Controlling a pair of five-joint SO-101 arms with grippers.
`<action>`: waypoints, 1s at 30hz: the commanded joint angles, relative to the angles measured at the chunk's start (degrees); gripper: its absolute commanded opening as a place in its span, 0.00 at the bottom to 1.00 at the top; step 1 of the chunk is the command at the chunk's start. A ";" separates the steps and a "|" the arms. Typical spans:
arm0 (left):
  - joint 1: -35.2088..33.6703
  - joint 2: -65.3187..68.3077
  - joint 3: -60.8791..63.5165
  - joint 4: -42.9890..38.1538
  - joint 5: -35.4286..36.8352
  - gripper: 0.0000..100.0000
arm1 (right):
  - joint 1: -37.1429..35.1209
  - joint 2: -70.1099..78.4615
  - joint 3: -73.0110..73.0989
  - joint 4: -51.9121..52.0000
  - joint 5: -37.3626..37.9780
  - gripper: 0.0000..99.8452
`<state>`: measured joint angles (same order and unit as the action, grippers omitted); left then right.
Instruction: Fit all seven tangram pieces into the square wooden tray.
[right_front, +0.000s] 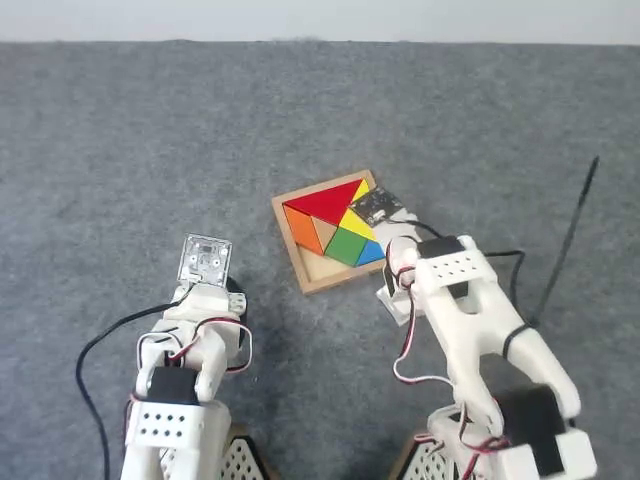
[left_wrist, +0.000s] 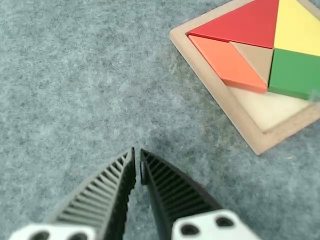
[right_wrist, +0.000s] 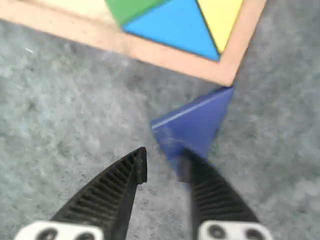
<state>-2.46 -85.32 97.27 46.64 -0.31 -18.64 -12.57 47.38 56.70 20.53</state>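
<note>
Square wooden tray (right_front: 340, 280) sits on grey carpet (right_front: 150, 150), mid-table, turned corner-on to the arms. In the tray: red triangle (right_front: 325, 203), orange parallelogram (right_front: 300, 232), tan triangle (right_front: 328, 235), yellow triangle (right_front: 355, 220), green square (right_front: 347, 245), light blue triangle (right_front: 370, 253). They lie flat and edge to edge; a strip of bare tray floor (left_wrist: 270, 107) shows along the near side. The seventh piece, a dark blue triangle (right_wrist: 192, 127), is outside the tray on the carpet, just beside one tray corner. Right gripper (right_wrist: 165, 160): jaws apart, low over the carpet, with the dark blue triangle against one finger (right_wrist: 210, 185) and the other finger clear of it. Cannot tell whether the piece lies flat or is tipped. Right arm (right_front: 450, 275) is at the tray's near right corner. Left gripper (left_wrist: 137, 155): jaws together on nothing, over bare carpet, short of the tray's left edge and not touching it.
</note>
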 joint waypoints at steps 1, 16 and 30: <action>-0.26 -0.70 -0.48 0.09 0.35 0.02 | 0.22 0.75 -3.25 -1.36 0.88 0.26; -0.26 -0.70 -0.48 0.09 0.35 0.02 | 0.40 4.18 -2.90 -8.31 -4.31 0.28; -0.26 -0.70 -0.48 0.09 0.35 0.02 | -0.22 6.81 -3.25 -12.70 -15.21 0.27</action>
<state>-2.46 -85.32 97.27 46.64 -0.31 -18.90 -5.80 47.03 45.45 12.44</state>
